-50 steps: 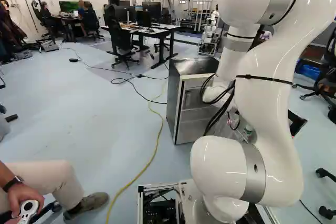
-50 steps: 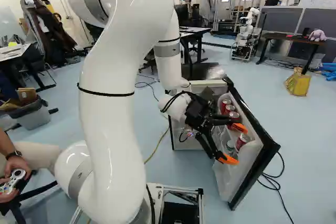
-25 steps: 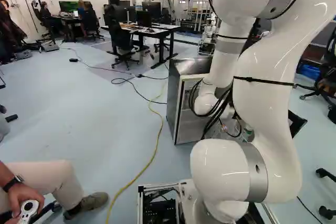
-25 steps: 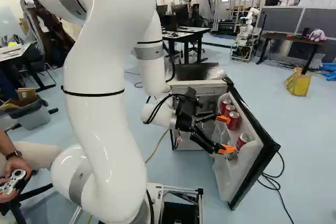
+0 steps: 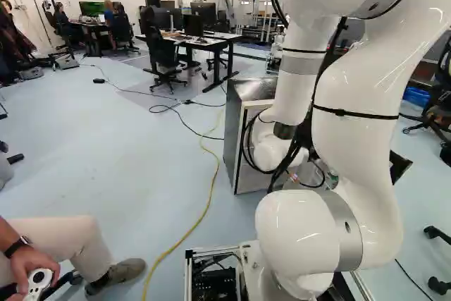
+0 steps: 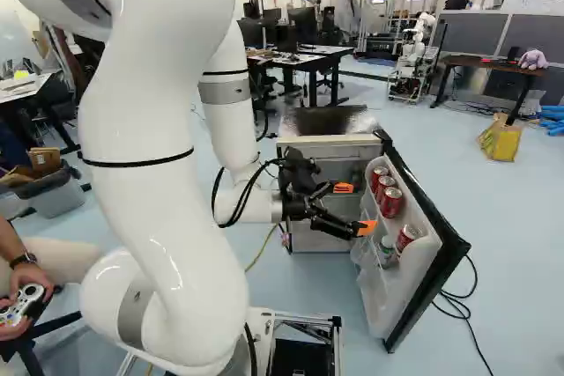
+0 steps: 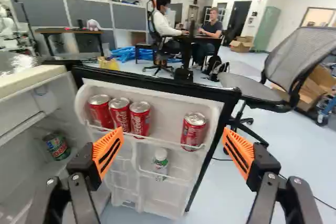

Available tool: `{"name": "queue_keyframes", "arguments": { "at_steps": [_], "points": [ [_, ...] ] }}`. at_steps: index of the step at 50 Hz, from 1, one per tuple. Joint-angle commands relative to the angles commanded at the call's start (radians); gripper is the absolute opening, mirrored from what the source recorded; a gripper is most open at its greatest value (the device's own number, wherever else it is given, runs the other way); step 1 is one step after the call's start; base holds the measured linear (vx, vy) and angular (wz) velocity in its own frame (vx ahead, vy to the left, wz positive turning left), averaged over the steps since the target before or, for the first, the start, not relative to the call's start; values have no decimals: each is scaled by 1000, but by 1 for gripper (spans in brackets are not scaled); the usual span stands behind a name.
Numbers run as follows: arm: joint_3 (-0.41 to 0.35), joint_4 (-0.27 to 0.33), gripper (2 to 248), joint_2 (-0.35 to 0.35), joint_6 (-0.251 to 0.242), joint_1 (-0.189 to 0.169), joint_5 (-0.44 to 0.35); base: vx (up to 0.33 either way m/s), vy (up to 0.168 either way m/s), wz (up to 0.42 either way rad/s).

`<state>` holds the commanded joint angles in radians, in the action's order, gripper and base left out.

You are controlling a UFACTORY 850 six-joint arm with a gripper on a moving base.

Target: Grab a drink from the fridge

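Note:
In the right base view my gripper (image 6: 354, 208) stands open before the fridge door (image 6: 426, 248), which hangs wide open. The wrist view shows the gripper (image 7: 172, 139) with nothing between its spread orange pads and the door's inner side ahead. Three red cans (image 7: 119, 113) stand together on the door's upper shelf, nearer the hinge. A single red can (image 7: 194, 130) stands apart on that shelf, toward the door's free edge. Below is a small bottle (image 7: 160, 163). A green can (image 7: 56, 146) lies inside the fridge (image 7: 21, 153), beyond one finger's side.
A mesh office chair (image 7: 300, 59) stands beyond the door's free edge. Black cable (image 6: 476, 323) runs on the floor beside the door. A yellow cable (image 5: 211, 188) crosses the floor left of the fridge. Another robot (image 6: 414, 55) stands far back. A seated person's leg (image 5: 63, 244) is near the base.
The arm has swung left in the right base view, drawing the open gripper back from the door shelves and turning it more level. The base, door and cans have not moved.

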<state>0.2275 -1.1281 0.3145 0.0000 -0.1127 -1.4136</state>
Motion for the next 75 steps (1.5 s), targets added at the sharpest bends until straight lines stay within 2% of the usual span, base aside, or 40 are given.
{"name": "queue_keyframes", "arguments": {
  "at_steps": [20,56,68,75],
  "points": [
    [0,211,247,6,0,3,14,0,0,0],
    [51,588,247,155,0,-7,63,0,0,0],
    [76,681,247,208,0,-16,66,0,0,0],
    [91,702,247,235,0,-21,66,0,0,0]
  ]
}}
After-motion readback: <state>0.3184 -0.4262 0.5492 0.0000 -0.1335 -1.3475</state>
